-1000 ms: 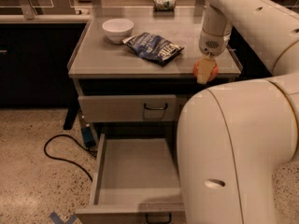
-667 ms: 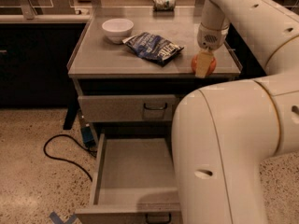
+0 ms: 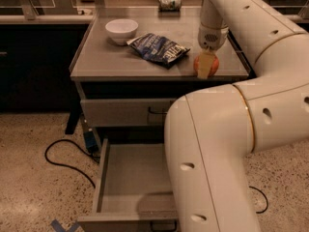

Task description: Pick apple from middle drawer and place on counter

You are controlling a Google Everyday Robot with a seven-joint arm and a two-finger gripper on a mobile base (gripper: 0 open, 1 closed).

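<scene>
The red apple [image 3: 215,64] is at the front right of the grey-beige counter [image 3: 106,57], at or just above its surface. My gripper [image 3: 206,68] reaches down from the arm above and is shut on the apple, with one tan finger [image 3: 206,62] across its front. The middle drawer [image 3: 130,178] stands pulled open below, its flat floor bare. My arm's large white elbow [image 3: 212,158] hides the drawer's right part.
A white bowl [image 3: 121,29], a dark blue chip bag [image 3: 160,47] and a can [image 3: 169,3] at the back are on the counter. The upper drawer front [image 3: 125,111] is shut. A black cable [image 3: 63,153] lies on the speckled floor to the left.
My gripper has carried the apple a little up and inward over the counter's front right corner. The arm's elbow has swung left and covers more of the open drawer.
</scene>
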